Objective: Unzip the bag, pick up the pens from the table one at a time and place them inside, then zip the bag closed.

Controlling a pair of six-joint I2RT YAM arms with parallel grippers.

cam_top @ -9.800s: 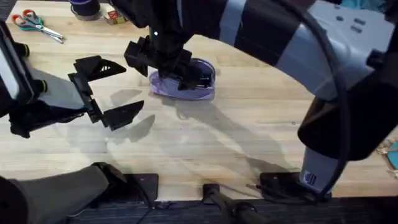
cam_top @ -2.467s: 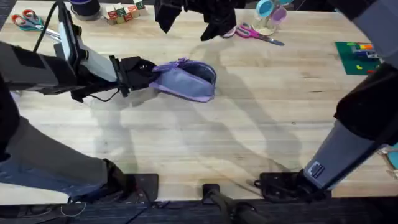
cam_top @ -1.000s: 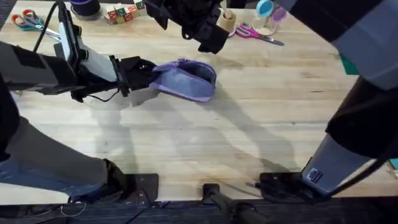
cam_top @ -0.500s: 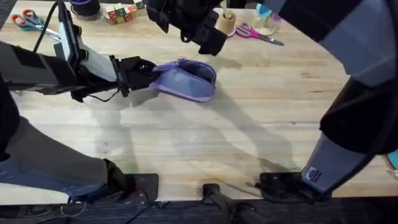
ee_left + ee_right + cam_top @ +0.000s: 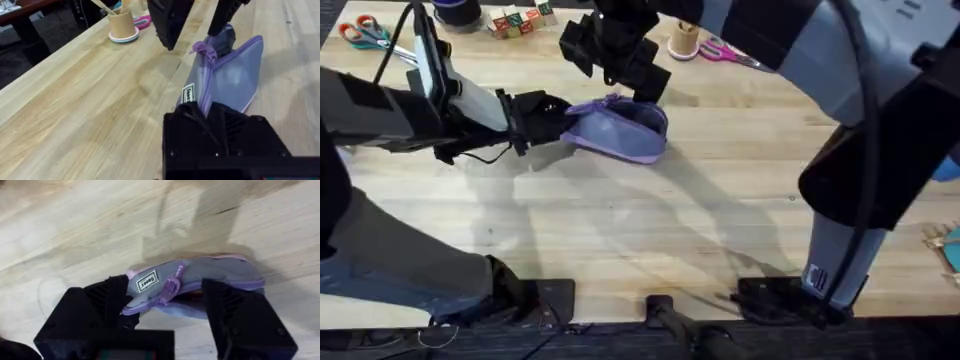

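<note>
A: Where do you stand?

B: Your left gripper [image 5: 552,113] is clamped shut on the end of the soft lavender fabric pouch [image 5: 620,128], which lies on the light wooden plank table [image 5: 650,220]. Your right gripper [image 5: 613,55] hovers spread wide, the pouch between its 2 fingers, gripping nothing.

A: How should you close the zip well?

B: Aim for the purple zip pull [image 5: 171,284], nearer the left-hand finger [image 5: 116,297]. Descend, pinch it alone, then draw straight along the zip while the left hand anchors.
</note>
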